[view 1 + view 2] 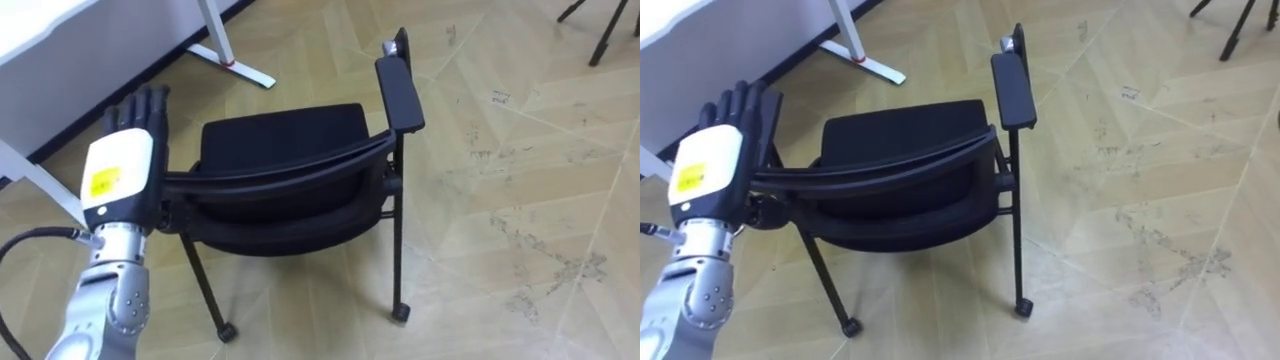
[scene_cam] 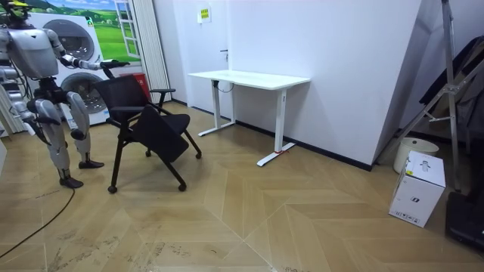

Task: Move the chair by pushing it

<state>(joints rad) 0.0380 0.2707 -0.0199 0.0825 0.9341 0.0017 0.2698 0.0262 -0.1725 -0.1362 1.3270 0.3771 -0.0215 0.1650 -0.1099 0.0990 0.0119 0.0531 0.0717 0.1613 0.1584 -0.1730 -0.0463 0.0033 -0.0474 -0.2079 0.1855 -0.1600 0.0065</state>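
L robot hand (image 1: 122,168), fingers straight, on black chair (image 1: 285,135) backrest's end.

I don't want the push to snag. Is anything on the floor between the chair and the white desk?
Nothing visible. In the room view, bare wooden floor runs from the chair to the legs of the desk. The left robot hand is at the chair's left side, with nothing between them.
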